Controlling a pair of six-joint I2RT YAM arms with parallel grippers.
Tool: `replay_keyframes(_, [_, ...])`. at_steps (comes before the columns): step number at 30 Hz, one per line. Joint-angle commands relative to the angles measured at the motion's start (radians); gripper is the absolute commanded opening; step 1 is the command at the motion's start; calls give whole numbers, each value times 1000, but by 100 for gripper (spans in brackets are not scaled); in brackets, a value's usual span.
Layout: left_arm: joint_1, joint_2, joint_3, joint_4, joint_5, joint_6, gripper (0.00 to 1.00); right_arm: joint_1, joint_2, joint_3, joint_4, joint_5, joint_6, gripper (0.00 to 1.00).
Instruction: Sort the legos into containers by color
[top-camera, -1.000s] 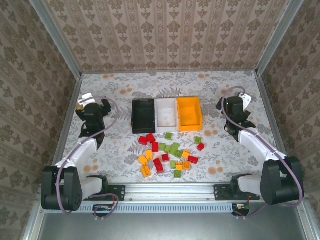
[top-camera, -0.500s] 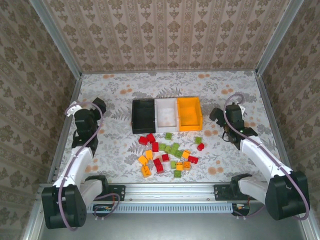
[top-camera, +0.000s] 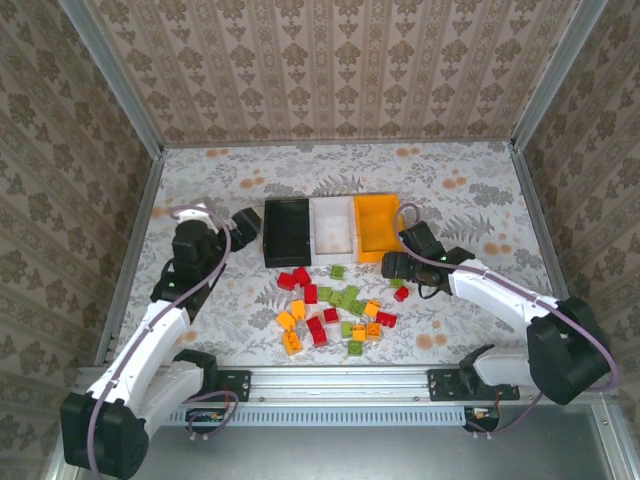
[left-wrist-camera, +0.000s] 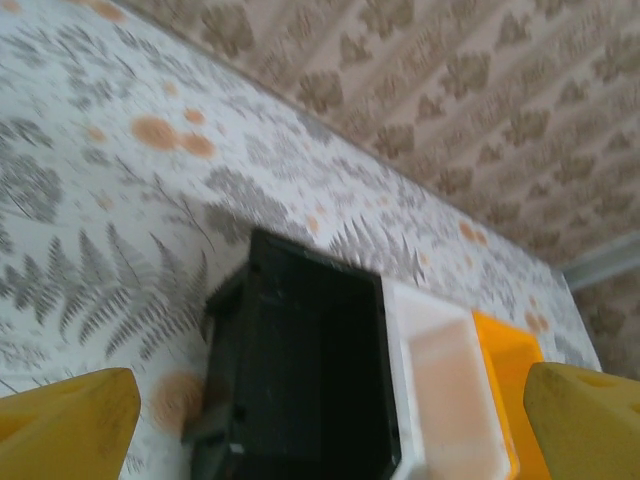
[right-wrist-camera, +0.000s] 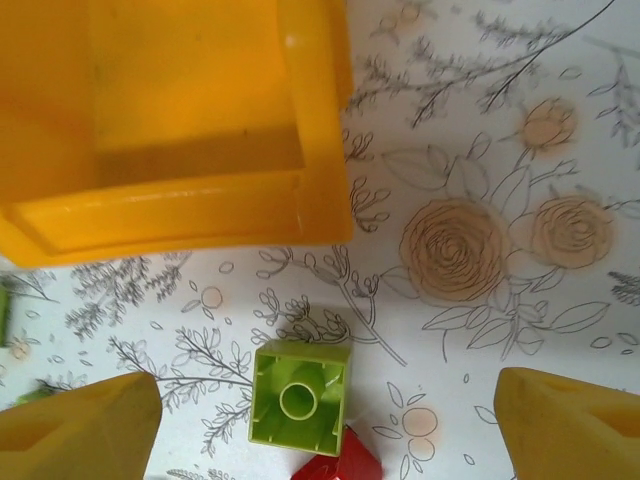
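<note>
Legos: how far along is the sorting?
Done: nothing; the black bin, white bin and orange bin look empty. In hand: the right hand hangs open above a green lego by the orange bin; the left hand, open, is near the black bin. Left: the whole pile on the table.

No legible txt, labels, brand marks or nos. on anything in view (the table cover (top-camera: 480, 170) and wall paper (top-camera: 330, 70) carry floral print only, no lettering; the black bin (top-camera: 287, 232), white bin (top-camera: 334, 228) and orange bin (top-camera: 378, 228) show plain faces).
</note>
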Motion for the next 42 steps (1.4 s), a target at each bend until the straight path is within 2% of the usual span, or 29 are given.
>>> replay_keyframes(1, [-51, -8, -32, -97, -16, 37, 100, 16, 41, 12, 2, 13, 13, 84])
replay_keyframes(4, [-73, -12, -56, -103, -23, 24, 100, 32, 83, 18, 34, 16, 23, 82])
replay_keyframes(14, [-75, -56, -65, -136, -62, 29, 100, 52, 221, 48, 60, 31, 47, 66])
replay_keyframes(22, [-75, -70, -68, -146, -80, 27, 100, 56, 226, 38, 82, 19, 48, 44])
replay_keyframes(27, [-75, -68, -73, -139, -85, 22, 100, 57, 185, 35, 85, 19, 44, 34])
replay_keyframes(36, [-77, -69, -40, -157, -57, 41, 100, 58, 16, 162, -13, 14, -12, 32])
replay_keyframes(40, [-77, -74, -31, -174, -46, 39, 100, 51, 82, 287, -30, 45, -32, 34])
replay_keyframes(42, [-79, -77, -36, -173, -39, 30, 100, 42, 171, 346, -16, 51, -38, 34])
